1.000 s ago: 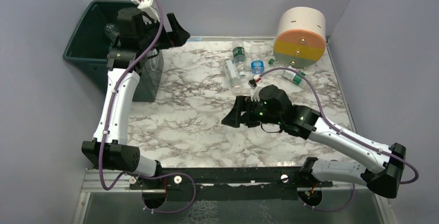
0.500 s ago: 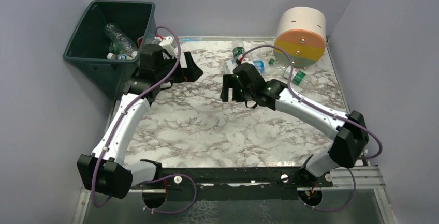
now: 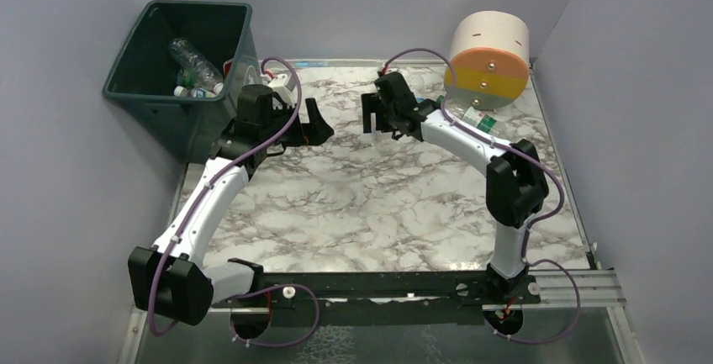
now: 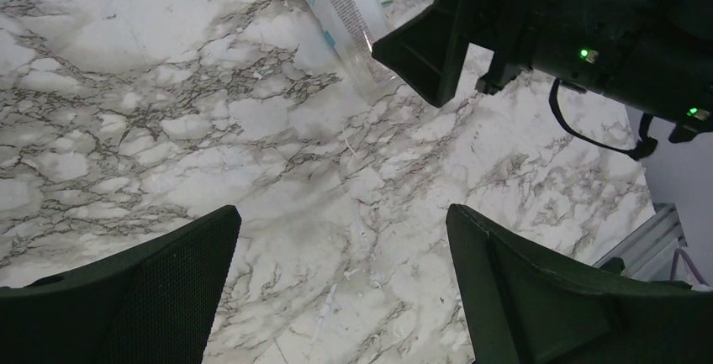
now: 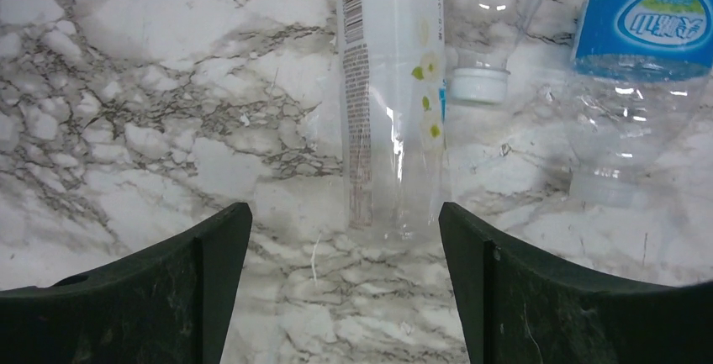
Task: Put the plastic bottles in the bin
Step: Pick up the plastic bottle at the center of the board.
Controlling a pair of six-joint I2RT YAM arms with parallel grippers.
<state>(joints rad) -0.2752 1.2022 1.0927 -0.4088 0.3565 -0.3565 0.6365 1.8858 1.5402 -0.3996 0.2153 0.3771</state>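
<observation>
The dark green bin [image 3: 134,87] stands at the far left corner with a few plastic bottles [image 3: 193,63] inside. My left gripper [image 3: 321,126] hovers open over bare marble just right of the bin; nothing lies between its fingers [image 4: 342,217]. My right gripper [image 3: 376,122] is open and low over the far table. Just ahead of its jaws [image 5: 345,213] lies a clear bottle with a white label [image 5: 391,87], its end between the fingertips. Beside it lie a clear white-capped bottle [image 5: 488,11] and a blue-labelled bottle [image 5: 643,36]. The right arm hides most of these from above.
A big cream, orange and yellow cylinder [image 3: 489,60] stands at the far right, with a green-labelled bottle [image 3: 479,120] at its foot. In the left wrist view the white-labelled bottle [image 4: 340,11] and the right arm's black wrist [image 4: 605,36] lie close ahead. Grey walls enclose the table.
My left arm has come off the bin and down to the table, gripper empty. My right arm has swung from mid-table to the far bottles, its jaws now at the white-labelled one.
</observation>
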